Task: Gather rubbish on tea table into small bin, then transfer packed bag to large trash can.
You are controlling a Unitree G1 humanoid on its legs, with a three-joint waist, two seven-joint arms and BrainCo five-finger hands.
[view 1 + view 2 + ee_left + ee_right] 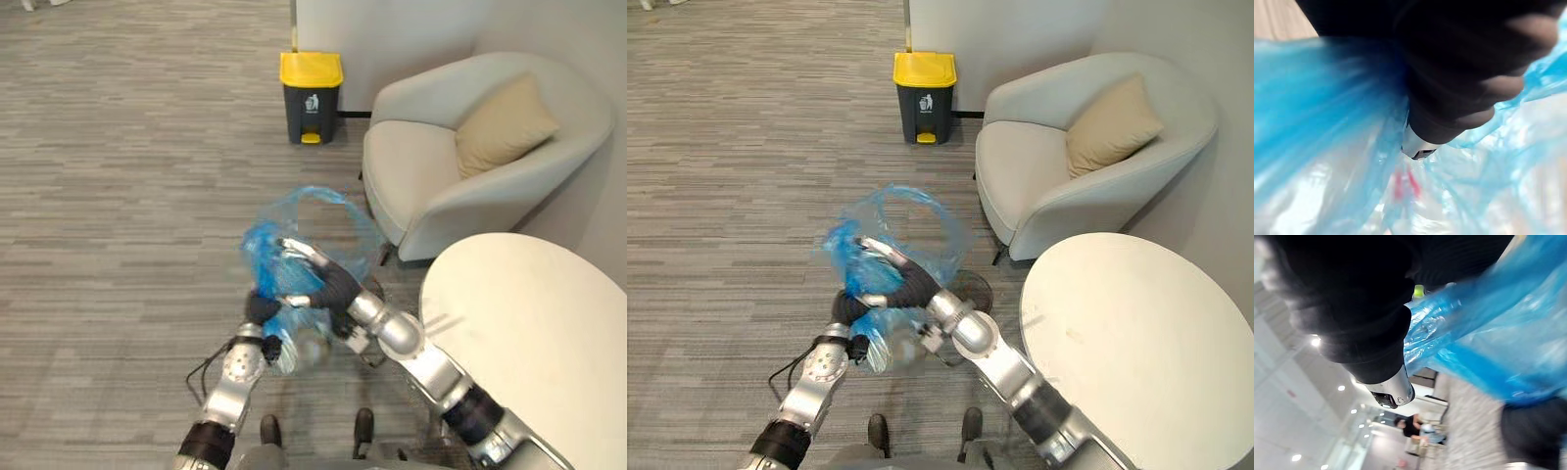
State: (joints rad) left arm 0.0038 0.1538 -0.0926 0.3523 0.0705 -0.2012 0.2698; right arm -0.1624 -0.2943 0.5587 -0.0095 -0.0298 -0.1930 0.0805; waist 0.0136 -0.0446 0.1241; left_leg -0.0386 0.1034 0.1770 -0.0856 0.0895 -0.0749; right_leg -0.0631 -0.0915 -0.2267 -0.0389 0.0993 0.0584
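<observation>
One blue bag [265, 255] aloft over floor [118, 196] beside table [529, 313], well short of can [312, 96], clenched at gathered plastic by right hand [331, 286]; left hand [261, 309] closed on the plastic too; contents blurred.

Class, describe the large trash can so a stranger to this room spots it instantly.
Find the pale armchair with the tan cushion. Beside it, against the white wall, stands the trash can. It alone has a dark grey body with a bright yellow lid.

Head stereo downward; wrists against bag [1327, 122]
</observation>
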